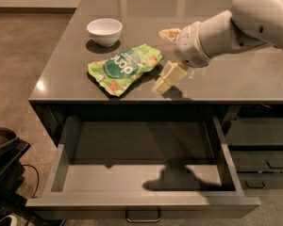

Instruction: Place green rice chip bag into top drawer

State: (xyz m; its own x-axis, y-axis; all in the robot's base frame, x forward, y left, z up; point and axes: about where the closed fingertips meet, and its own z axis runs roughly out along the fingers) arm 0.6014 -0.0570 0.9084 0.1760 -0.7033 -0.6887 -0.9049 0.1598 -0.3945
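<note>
Green rice chip bag (pixel 125 68) lies near bench (pixel 254 79) front edge; bowl (pixel 104 31) behind-left, hand (pixel 162 60) just right, top drawer (pixel 132 178) below.
</note>
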